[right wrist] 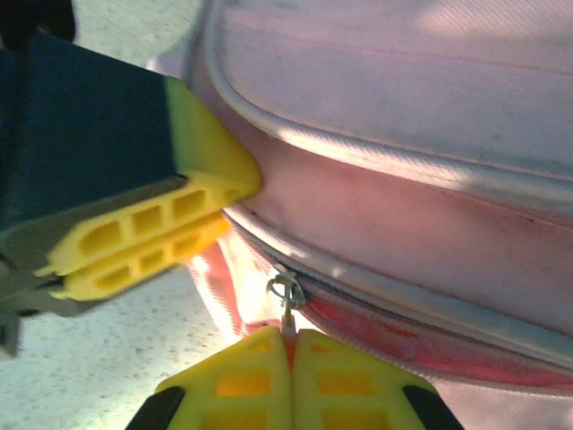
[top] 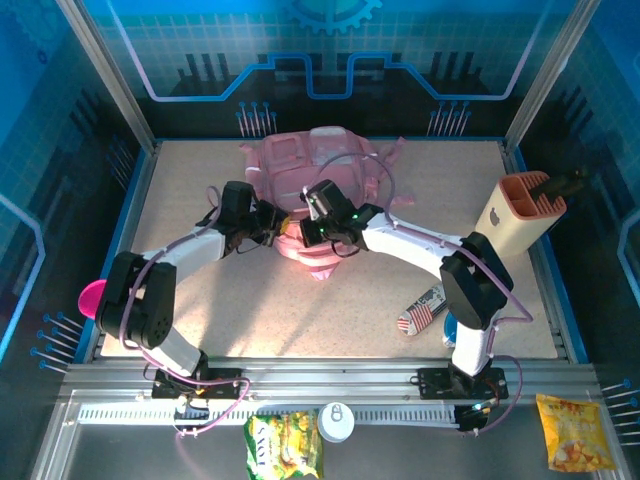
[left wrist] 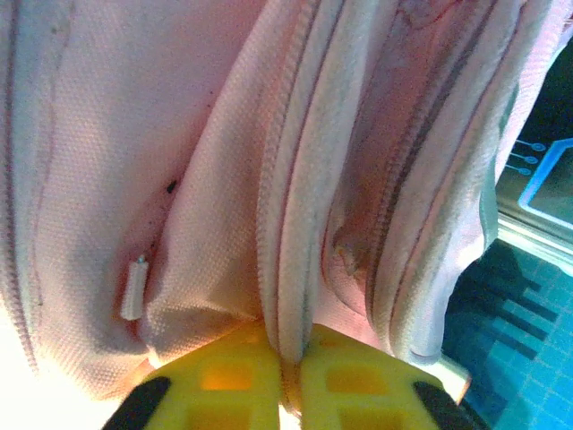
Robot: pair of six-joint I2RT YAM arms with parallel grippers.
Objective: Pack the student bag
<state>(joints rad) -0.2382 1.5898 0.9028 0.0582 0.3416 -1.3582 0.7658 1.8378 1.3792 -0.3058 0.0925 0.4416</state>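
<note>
We see a speckled tabletop point(top: 300, 310) with the large pink student bag point(top: 330, 160) lying at its far middle, and both robot arms reach in to the bag's near edge. The left gripper point(left wrist: 291, 358) is clamped together on a raised zip seam of the student bag. Just beside it, the right gripper point(right wrist: 288, 345) is pinched tight on the small metal zip pull point(right wrist: 286, 291) of a pocket's zip.

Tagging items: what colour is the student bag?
The student bag is pink, clearest from the right wrist.
</note>
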